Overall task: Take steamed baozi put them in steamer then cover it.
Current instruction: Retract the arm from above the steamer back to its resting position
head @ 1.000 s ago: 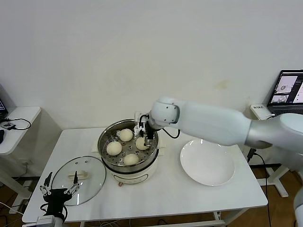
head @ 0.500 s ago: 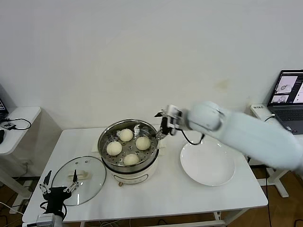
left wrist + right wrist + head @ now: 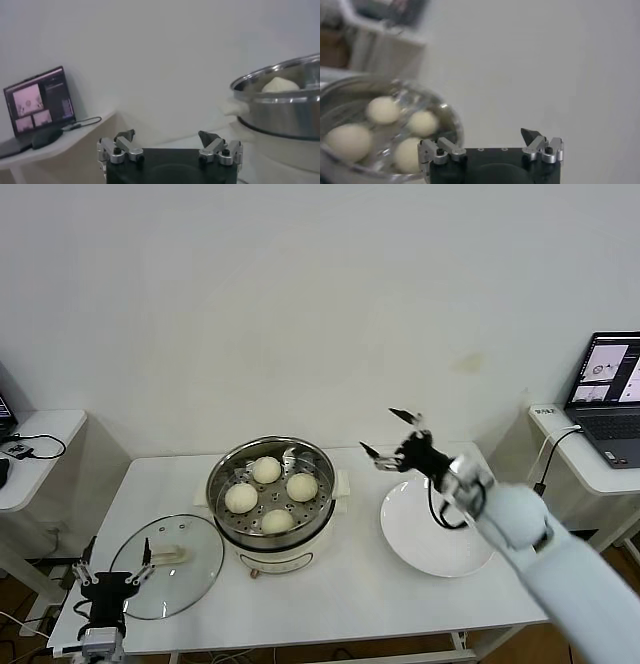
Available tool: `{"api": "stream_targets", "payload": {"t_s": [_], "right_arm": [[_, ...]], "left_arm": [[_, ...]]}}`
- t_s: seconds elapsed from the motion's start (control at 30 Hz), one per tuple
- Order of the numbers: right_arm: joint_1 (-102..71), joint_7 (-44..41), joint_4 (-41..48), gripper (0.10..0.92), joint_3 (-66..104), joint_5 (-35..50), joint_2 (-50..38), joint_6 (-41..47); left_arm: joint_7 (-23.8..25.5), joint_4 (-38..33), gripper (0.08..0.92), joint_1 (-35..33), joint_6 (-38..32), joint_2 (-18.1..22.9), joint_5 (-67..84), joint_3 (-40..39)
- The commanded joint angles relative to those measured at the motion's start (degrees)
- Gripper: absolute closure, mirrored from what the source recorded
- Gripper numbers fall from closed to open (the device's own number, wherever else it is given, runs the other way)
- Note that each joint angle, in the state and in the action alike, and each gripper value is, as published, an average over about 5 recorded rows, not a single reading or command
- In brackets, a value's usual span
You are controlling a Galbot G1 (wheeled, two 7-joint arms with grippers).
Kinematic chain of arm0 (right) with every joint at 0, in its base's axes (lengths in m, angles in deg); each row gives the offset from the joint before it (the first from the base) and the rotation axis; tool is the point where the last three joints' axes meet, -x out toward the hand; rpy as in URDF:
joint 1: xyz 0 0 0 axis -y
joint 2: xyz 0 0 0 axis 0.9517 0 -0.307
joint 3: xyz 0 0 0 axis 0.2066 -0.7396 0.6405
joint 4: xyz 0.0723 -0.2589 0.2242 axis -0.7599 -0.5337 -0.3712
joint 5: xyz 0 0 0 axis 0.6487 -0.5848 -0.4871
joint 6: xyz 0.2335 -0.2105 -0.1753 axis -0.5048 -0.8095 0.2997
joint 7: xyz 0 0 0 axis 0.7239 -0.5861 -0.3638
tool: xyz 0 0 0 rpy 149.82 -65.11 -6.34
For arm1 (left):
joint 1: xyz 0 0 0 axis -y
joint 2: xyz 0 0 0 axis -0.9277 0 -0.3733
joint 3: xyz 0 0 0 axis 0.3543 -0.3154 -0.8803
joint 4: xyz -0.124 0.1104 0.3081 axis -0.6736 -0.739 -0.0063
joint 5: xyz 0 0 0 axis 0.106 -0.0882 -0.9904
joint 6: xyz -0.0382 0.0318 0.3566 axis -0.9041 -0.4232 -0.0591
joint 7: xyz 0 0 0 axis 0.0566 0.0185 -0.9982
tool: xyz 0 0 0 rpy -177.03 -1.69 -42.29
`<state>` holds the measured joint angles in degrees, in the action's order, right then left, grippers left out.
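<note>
Several cream-white steamed baozi (image 3: 270,492) lie on the perforated tray inside the steel steamer (image 3: 225,467) on its cream base, uncovered. They also show in the right wrist view (image 3: 382,110). The clear glass cover (image 3: 205,559) with its cream handle lies flat on the table left of the steamer. My right gripper (image 3: 392,435) is open and empty, in the air over the far edge of the white plate, right of the steamer. My left gripper (image 3: 110,576) is open and empty at the table's front left, by the cover's near edge. The steamer's rim shows in the left wrist view (image 3: 280,82).
A flat white plate (image 3: 440,544) lies on the table right of the steamer. A side table with a laptop (image 3: 605,379) stands at the far right, another small table with cables (image 3: 30,446) at the far left. A wall runs behind the table.
My right gripper left the steamer, rose and swung right to above the plate, leaving the last baozi in the steamer. My left gripper shifted slightly left.
</note>
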<state>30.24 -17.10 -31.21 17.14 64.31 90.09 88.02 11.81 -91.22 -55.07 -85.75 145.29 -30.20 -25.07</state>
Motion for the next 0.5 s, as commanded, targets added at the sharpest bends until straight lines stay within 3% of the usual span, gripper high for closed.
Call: {"api": "stream_targets", "payload": {"t_s": [0.03, 0.27, 0.5], "right_arm": [[-36.86, 1.38, -0.31, 0.203, 36.32, -12.58, 19.99, -19.45], [-39.67, 2.47, 2.86, 0.203, 39.85, -15.58, 24.98, -22.42], [-39.31, 2.84, 4.81, 0.203, 40.75, -16.04, 25.94, -23.30]], "left_arm": [[-0.99, 10.79, 0.177, 1.09, -5.97, -5.86, -42.82, 5.04], [-1.39, 10.97, 0.177, -3.60, -6.92, -6.01, -64.25, 7.85], [-2.18, 12.26, 0.177, -3.60, -7.05, -6.38, -68.13, 5.56]]}}
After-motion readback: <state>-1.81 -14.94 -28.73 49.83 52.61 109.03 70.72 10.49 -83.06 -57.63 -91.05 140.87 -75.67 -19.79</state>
